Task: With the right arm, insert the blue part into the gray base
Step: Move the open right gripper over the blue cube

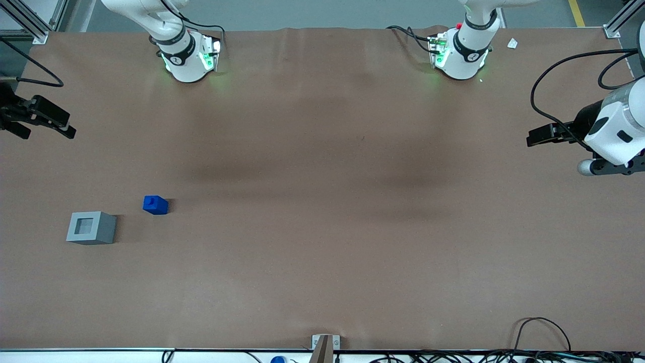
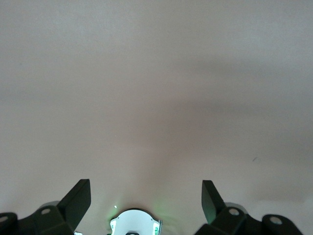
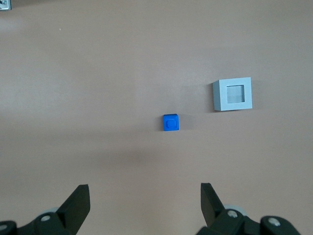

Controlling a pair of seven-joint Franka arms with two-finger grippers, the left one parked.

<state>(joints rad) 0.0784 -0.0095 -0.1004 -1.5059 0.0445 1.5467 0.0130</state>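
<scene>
Right arm's gripper hangs high above the table, fingers spread wide, empty, touching nothing. Blue part on table near gray base, apart, slightly farther from camera.

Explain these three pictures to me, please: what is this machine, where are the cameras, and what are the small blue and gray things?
You are looking at two robot arms bolted to a brown table. One picture looks down on the whole table from the front; the other two come from cameras on the arms' wrists, so each shows its own black fingers.

Only the right arm works. Its gripper hangs high above the table, open and holding nothing.

Two things lie on the table, toward the working arm's end. The blue part is a small block with a stub pointing up. The gray base is a cube with a square socket in its top. They sit apart, the gray base nearer the front camera. The blue part is not yet in the socket.
</scene>
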